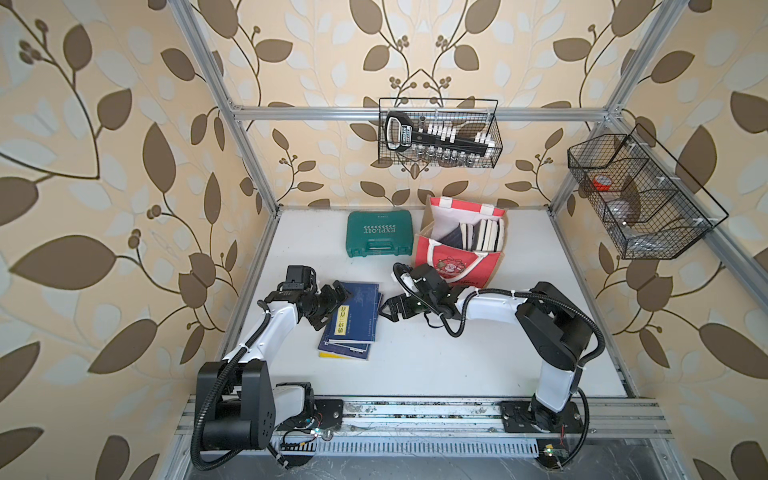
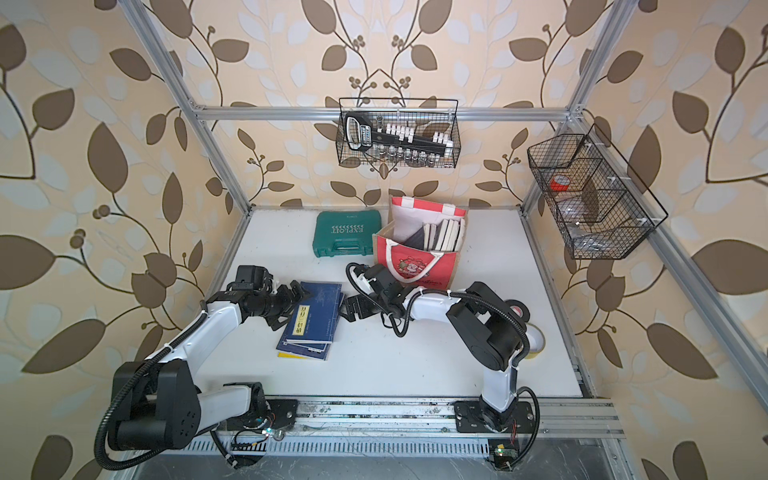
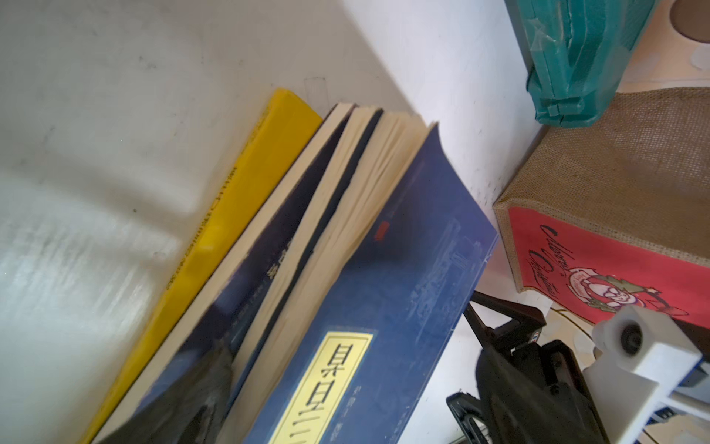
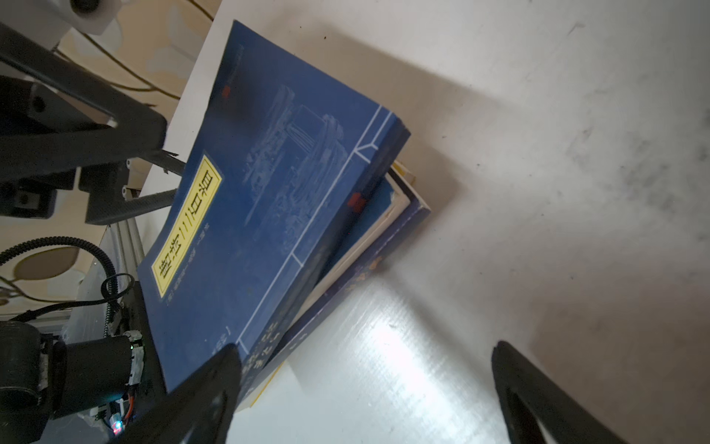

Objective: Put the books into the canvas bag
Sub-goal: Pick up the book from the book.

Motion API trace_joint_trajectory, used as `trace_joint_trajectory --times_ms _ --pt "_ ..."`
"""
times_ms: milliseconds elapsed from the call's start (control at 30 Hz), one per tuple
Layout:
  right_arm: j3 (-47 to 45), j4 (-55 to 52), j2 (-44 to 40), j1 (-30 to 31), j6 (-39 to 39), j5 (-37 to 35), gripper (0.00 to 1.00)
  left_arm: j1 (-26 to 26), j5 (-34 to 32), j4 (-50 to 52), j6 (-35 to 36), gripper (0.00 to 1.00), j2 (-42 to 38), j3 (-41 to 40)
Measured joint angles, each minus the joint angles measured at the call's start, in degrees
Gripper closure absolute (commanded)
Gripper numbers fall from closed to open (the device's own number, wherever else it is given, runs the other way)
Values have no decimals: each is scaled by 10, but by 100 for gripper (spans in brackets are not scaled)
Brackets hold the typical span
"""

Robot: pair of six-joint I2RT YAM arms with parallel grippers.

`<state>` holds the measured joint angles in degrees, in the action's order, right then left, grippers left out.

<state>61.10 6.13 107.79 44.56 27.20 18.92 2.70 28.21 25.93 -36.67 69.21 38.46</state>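
A short stack of books (image 1: 353,318) lies flat on the white table (image 1: 436,365). The top one is navy with a yellow title label (image 3: 326,384), and a yellow one (image 3: 238,215) is at the bottom. My left gripper (image 1: 331,307) stands open at the stack's left edge, with one fingertip (image 3: 209,388) against a lower navy book. On the stack's right side my right gripper (image 4: 369,384) is open over bare table, and one finger (image 4: 209,388) overlaps the top book's corner. The canvas bag (image 1: 455,259) stands upright behind it, with several books (image 1: 484,235) on end inside.
A green tool case (image 1: 379,239) lies left of the bag, near the back wall. Two black wire baskets (image 1: 438,133) (image 1: 640,195) hang on the frame. Tape rolls (image 2: 536,343) sit on the table behind the right arm.
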Motion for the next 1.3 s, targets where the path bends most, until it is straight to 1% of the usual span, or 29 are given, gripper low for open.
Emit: trace_joint_trajectory --times_ms 200,400,533,800,1033,1233,1300 --pt "19 2 12 -4 0 12 1 0 18 -9 0 1 -17 -4" --pt "19 10 12 -30 -2 39 2 -2 43 -24 -8 1 -12 -4" --pt "20 25 21 -46 -4 64 5 -8 47 -26 -9 1 -11 -4" --pt "30 52 45 -47 1 111 12 -17 51 -30 -10 1 -11 -4" --pt "40 71 48 -45 14 133 23 -24 64 -44 -13 1 -9 -4" --pt "50 77 57 -40 16 145 24 -24 65 -53 -15 1 5 -4" --pt "54 79 62 -40 18 146 27 -24 66 -56 -15 1 8 -4"
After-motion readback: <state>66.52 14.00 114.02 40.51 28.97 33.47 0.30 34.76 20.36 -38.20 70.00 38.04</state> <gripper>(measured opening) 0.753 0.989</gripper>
